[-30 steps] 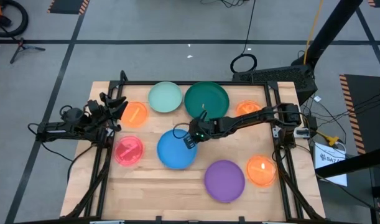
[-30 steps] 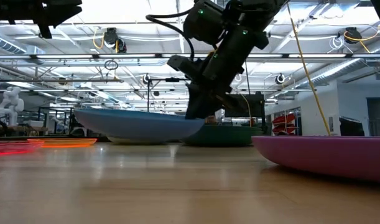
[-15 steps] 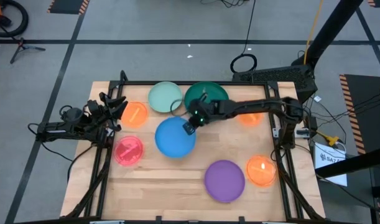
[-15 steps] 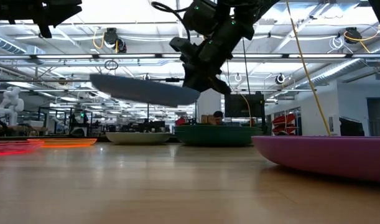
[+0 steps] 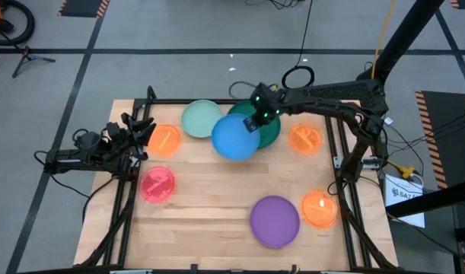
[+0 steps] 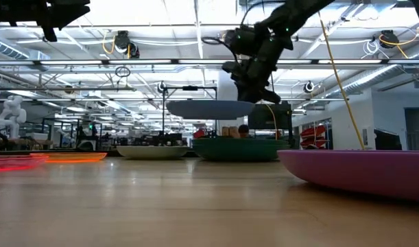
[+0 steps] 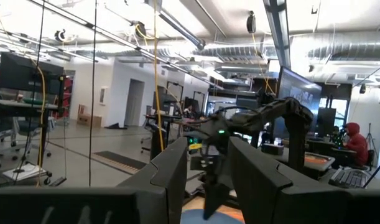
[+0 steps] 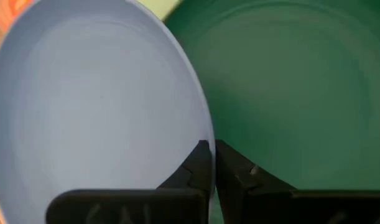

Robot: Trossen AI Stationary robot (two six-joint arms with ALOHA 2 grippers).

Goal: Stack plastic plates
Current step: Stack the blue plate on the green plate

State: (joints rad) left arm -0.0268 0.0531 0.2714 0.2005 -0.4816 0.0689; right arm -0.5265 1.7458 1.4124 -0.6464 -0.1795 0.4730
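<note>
Blue plate (image 5: 234, 137) hangs in the air, pinched by its rim in the right gripper (image 5: 255, 124), and has travelled from mid-table toward the far side, now overlapping the dark green plate (image 5: 267, 129) beside the mint plate (image 5: 199, 119). Left gripper (image 5: 138, 131) waits at the table's left edge, fingers apart.

Right gripper (image 5: 253, 124) reaches across the table's far side, fingers pinched together; left gripper (image 5: 143, 131) waits at the left edge, fingers parted.
</note>
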